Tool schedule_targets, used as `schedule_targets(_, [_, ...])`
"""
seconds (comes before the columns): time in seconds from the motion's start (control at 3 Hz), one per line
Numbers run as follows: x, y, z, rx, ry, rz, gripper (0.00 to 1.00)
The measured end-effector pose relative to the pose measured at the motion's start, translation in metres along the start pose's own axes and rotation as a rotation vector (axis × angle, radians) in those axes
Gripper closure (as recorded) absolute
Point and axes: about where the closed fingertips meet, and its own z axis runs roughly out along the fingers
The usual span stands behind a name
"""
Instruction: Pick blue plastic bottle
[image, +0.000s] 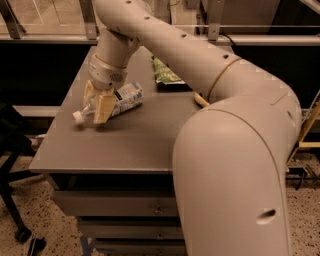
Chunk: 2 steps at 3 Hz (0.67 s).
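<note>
One clear white-capped plastic bottle (127, 95) lay sideways, left on the grey table (125, 145); we logged the cream gripper (95, 111), jaws opening around its neck.

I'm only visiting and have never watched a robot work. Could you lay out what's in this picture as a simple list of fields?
Tool: at the end of the white arm, down over the cap end of the bottle
Blue plastic bottle: lying on its side, white cap toward the picture's left
Green snack bag: farther back on the table, apart from the bottle
Table: grey top, drawers beneath
Task status: bottle lifted earlier, now set back down
</note>
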Motion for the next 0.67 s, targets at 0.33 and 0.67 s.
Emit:
schedule_targets(0.33, [-0.0022,-0.0001,-0.004,0.0,0.0,0.0,0.51])
schedule_targets(0.67, [-0.0032,-0.0038,-0.0012,0.008,-0.003,-0.001,0.28])
